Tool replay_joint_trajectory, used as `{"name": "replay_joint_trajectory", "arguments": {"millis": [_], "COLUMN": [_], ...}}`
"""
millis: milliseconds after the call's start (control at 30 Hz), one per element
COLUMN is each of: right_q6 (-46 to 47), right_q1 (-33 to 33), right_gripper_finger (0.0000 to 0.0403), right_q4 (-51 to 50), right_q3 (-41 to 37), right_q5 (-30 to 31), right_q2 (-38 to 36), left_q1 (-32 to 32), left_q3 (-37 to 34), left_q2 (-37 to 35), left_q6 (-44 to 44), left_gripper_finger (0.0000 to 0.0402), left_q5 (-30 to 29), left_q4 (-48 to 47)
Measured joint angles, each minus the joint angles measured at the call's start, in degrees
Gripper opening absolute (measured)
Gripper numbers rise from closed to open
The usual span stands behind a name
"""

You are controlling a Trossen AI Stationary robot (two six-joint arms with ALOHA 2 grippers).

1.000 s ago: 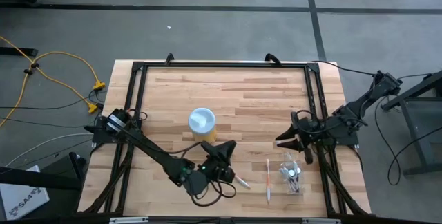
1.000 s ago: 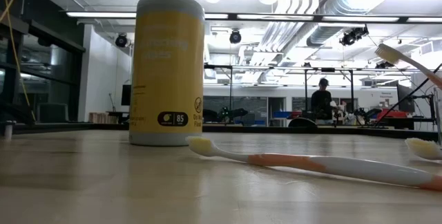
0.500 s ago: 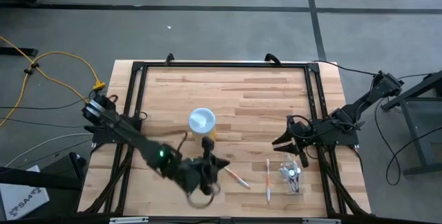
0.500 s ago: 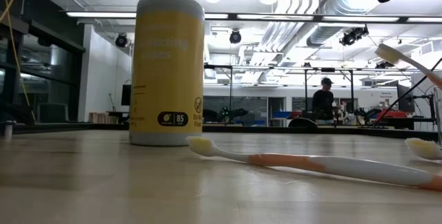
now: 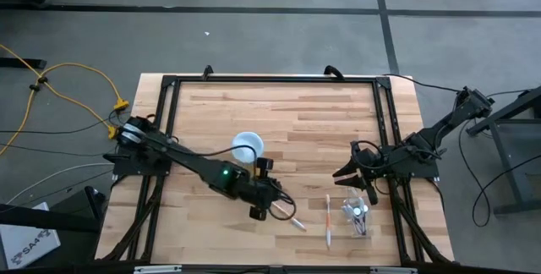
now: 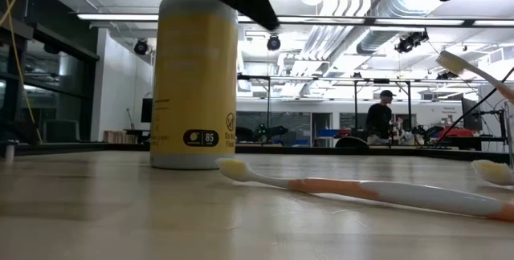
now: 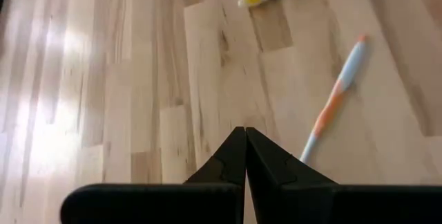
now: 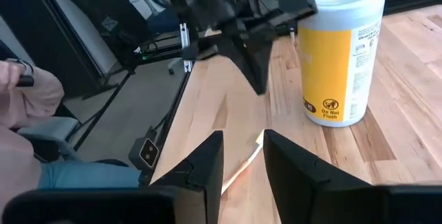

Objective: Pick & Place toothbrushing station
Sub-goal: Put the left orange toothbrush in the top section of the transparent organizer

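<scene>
An orange-and-white toothbrush [image 5: 293, 221] [image 7: 331, 103] lies flat on the wooden table near the front edge. A second one [image 5: 328, 219] [image 6: 361, 189] lies to its right. The clear holder cup [image 5: 357, 215], with brushes in it, stands to the right of that. My left gripper [image 5: 270, 210] [image 7: 244, 133] is shut and empty. It hangs above the table just left of the first toothbrush, pointing slantwise down. My right gripper [image 5: 353, 175] [image 8: 243, 156] waits open and empty over the table's right side, beyond the holder.
A yellow wipes canister with a white lid [image 5: 247, 147] [image 6: 197, 79] [image 8: 342, 51] stands upright mid-table, just beyond my left arm. A black frame [image 5: 270, 79] runs around the tabletop. The far half of the table shows bare wood [image 5: 313, 113].
My left arm has swung from a bent pose at the near edge to a straighter reach, and its wrist has turned about. The gripper pointed toward the far side before and now points down toward the near right, beside the toothbrush. It has come into the top of the low view.
</scene>
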Motion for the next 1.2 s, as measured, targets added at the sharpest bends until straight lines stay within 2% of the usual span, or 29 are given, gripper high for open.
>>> {"name": "replay_joint_trajectory", "arguments": {"millis": [100,300,467,667,833,933,1033,1200], "right_q6": [0.0,0.0,0.0,0.0,0.1,0.2,0.2,0.1], "right_q1": [0.0,0.0,0.0,0.0,0.0,0.1,0.0,0.1], "right_gripper_finger": [0.0095,0.0095,0.0095,0.0095,0.0095,0.0095,0.0095,0.0095], "right_q4": [0.0,-0.4,-0.4,-0.4,-0.4,-0.4,-0.3,-0.2], "right_q3": [0.0,0.0,0.0,0.0,0.0,0.0,0.0,0.0], "right_q5": [0.0,0.0,0.0,0.0,0.0,0.0,-0.7,-1.6], "right_q2": [0.0,0.0,0.0,0.6,1.9,2.9,3.9,4.9], "left_q1": [-0.2,-0.2,0.0,1.8,3.6,4.8,5.8,6.2], "left_q3": [0.0,0.0,0.0,0.0,0.0,-1.6,-3.9,-10.0], "left_q2": [1.5,3.6,6.2,7.8,7.8,7.7,7.7,7.8], "left_q6": [0.7,1.6,5.7,9.0,15.3,15.9,15.5,15.1], "left_gripper_finger": [0.0003,0.0003,0.0003,0.0003,0.0003,0.0003,0.0003,0.0003], "left_q5": [1.5,9.8,17.0,19.1,25.9,28.8,29.3,29.5], "left_q4": [0.1,0.6,0.4,1.1,9.4,13.1,15.1,25.9]}}
